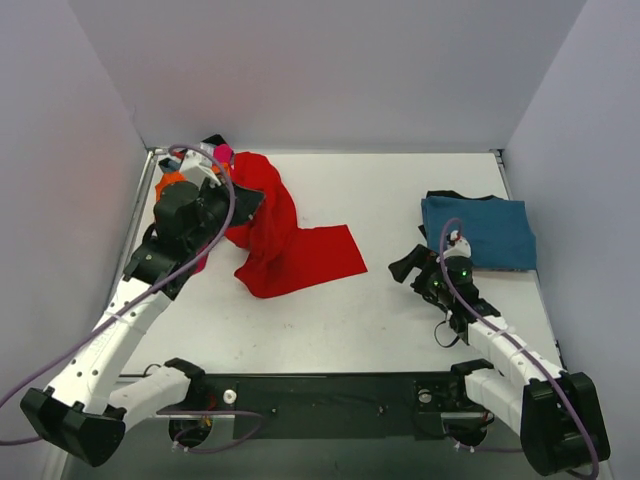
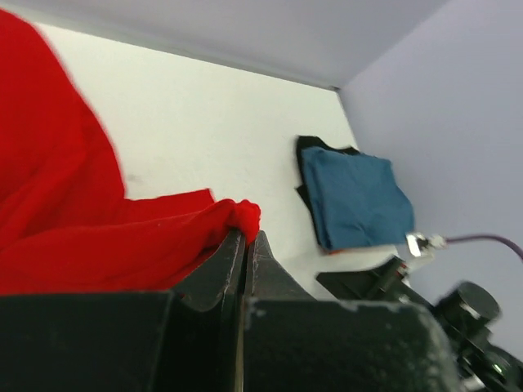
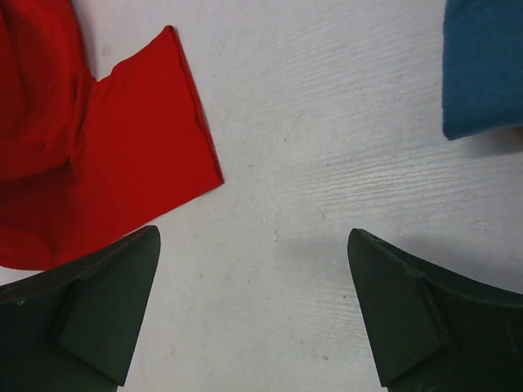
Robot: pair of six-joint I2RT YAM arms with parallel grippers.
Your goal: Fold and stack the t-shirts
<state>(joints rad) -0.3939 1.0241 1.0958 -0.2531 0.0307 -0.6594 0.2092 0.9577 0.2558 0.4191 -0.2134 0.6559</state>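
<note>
The bright red t-shirt (image 1: pixel 285 240) lies crumpled left of the table's middle, one flat part spread to the right; it also shows in the left wrist view (image 2: pixel 73 220) and the right wrist view (image 3: pixel 98 180). My left gripper (image 1: pixel 250 203) is shut on a bunched edge of it (image 2: pixel 247 233), lifting that part. The teal blue t-shirt (image 1: pixel 480 230) lies folded at the right, on black cloth (image 1: pixel 440 196); it shows in the left wrist view (image 2: pixel 359 196). My right gripper (image 1: pixel 408 265) is open and empty over bare table (image 3: pixel 253 245), between the red and teal shirts.
A pile of orange (image 1: pixel 168 183), magenta pink (image 1: pixel 224 154) and black (image 1: pixel 212 141) cloth sits at the back left corner behind my left arm. White walls close in the table on three sides. Bare table surface (image 1: pixel 400 190) lies between the shirts.
</note>
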